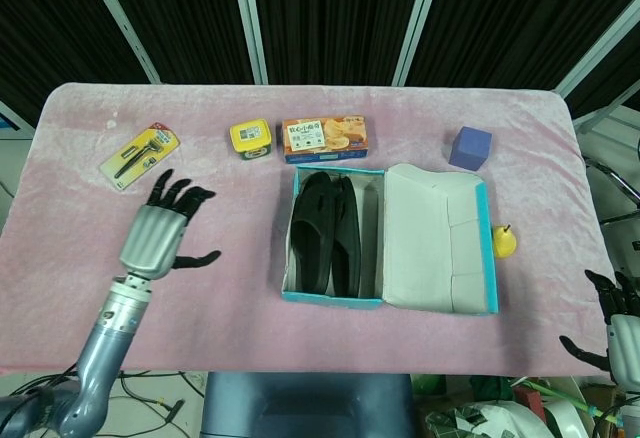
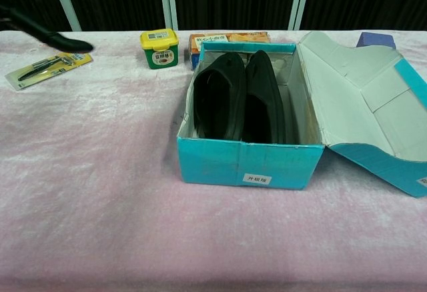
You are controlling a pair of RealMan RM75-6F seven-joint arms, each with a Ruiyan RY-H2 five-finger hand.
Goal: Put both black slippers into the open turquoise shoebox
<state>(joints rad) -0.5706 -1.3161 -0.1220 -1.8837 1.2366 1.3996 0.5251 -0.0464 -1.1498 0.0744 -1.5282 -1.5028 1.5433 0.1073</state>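
Both black slippers (image 1: 327,233) are seen lying inside the turquoise shoebox (image 1: 330,299), right of the empty, spread left hand (image 1: 160,233); nothing appears left.

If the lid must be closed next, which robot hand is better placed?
Probably the right robot hand: the lid lies open on the shoebox's right side. The left robot hand hovers open, far left.

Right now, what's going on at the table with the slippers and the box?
Both black slippers lie side by side inside the open turquoise shoebox, lid folded out to the right. The left hand hovers open over the pink cloth left of the box, holding nothing. The right hand sits off the table's right edge, apparently empty.
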